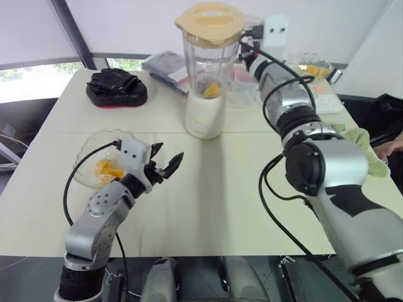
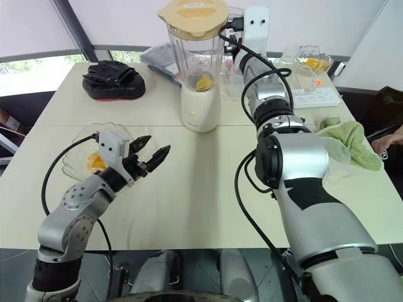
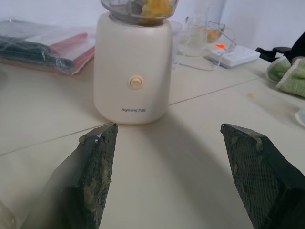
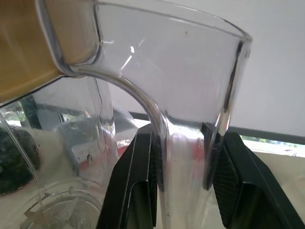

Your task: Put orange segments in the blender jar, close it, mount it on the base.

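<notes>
The blender jar (image 1: 208, 66) stands upright on the cream base (image 1: 204, 116) at the middle back of the table, with a tan lid (image 1: 210, 22) on top. Orange segments (image 1: 212, 90) lie at the jar's bottom. In the right wrist view my right gripper (image 4: 181, 131) is shut on the jar's clear handle (image 4: 183, 162), one black finger on each side. More orange segments (image 1: 108, 170) sit in a glass bowl (image 1: 88, 157) at the front left. My left gripper (image 1: 169, 154) hovers just right of that bowl, open and empty, pointing at the base (image 3: 133, 71).
A black padded item (image 1: 116, 88) and a plastic bag (image 1: 165, 66) lie at the back left. A green cloth (image 2: 352, 141), a power strip (image 2: 315, 97) and a second glass bowl (image 2: 313, 60) are on the right. A person's hand (image 2: 387, 143) rests at the right edge.
</notes>
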Robot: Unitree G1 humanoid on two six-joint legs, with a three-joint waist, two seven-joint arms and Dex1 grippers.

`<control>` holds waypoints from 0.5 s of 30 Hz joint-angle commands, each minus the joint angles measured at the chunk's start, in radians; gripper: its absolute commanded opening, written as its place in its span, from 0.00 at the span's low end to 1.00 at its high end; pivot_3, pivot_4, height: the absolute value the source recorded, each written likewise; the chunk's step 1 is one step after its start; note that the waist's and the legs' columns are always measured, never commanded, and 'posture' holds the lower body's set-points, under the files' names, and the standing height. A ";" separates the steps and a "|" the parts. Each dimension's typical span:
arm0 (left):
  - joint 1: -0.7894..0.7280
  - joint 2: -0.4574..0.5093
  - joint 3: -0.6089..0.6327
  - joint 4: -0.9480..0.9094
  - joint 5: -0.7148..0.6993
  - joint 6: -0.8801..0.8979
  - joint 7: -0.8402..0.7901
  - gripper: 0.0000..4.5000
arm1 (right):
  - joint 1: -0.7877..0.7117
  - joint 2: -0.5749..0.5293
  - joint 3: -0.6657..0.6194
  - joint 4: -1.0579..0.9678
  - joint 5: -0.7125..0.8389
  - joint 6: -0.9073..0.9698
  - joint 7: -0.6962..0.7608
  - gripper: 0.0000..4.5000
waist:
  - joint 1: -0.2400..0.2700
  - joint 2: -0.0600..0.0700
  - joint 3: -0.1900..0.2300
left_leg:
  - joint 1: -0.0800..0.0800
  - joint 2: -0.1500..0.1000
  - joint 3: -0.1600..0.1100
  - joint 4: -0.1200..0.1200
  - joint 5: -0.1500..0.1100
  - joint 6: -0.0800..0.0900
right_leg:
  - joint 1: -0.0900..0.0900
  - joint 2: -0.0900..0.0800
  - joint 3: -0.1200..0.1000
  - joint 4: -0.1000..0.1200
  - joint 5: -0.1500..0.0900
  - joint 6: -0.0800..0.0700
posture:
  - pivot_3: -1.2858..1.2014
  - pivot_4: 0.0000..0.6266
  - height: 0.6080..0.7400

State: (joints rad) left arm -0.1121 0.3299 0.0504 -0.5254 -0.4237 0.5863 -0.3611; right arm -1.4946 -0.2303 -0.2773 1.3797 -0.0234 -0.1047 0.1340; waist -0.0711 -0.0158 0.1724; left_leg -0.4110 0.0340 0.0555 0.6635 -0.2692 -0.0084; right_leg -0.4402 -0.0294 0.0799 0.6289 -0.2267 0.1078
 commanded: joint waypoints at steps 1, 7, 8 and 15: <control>0.000 0.005 -0.007 -0.055 0.004 -0.009 0.009 0.80 | -0.014 0.000 -0.001 -0.022 -0.003 0.000 0.003 0.23 | 0.000 0.000 0.000 | 0.000 0.000 0.000 0.000 0.000 0.000 | 0.000 0.000 0.000 0.000 0.000 0.000 | 0.52 0.24 1.00; 0.001 0.008 -0.012 -0.056 0.008 -0.011 0.014 0.80 | -0.001 0.001 0.000 -0.015 -0.011 0.072 0.010 0.23 | 0.000 0.000 0.000 | 0.000 0.000 0.000 0.000 0.000 0.000 | 0.000 0.000 0.000 0.000 0.000 0.000 | 0.52 0.24 1.00; 0.001 0.008 -0.012 -0.057 0.008 -0.011 0.016 0.80 | 0.000 0.000 0.002 -0.013 -0.015 0.086 0.013 0.23 | 0.001 0.000 0.000 | 0.000 0.000 0.000 0.000 0.000 0.000 | 0.000 0.000 0.000 0.000 0.000 0.000 | 0.52 0.24 1.00; -0.004 0.008 -0.019 -0.056 0.008 -0.011 0.027 0.80 | 0.001 -0.006 0.010 -0.013 -0.029 0.122 0.008 0.23 | 0.000 -0.001 -0.001 | 0.001 0.000 0.000 0.000 0.000 0.000 | 0.001 0.000 0.000 0.000 0.000 0.000 | 0.52 0.24 1.00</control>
State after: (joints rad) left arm -0.1114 0.3338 0.0249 -0.5277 -0.4221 0.5862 -0.3396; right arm -1.4917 -0.2341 -0.2797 1.3630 -0.0338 -0.0050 0.1407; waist -0.0707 -0.0164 0.1718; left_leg -0.4102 0.0340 0.0551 0.6635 -0.2691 -0.0084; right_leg -0.4391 -0.0294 0.0797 0.6290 -0.2267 0.1077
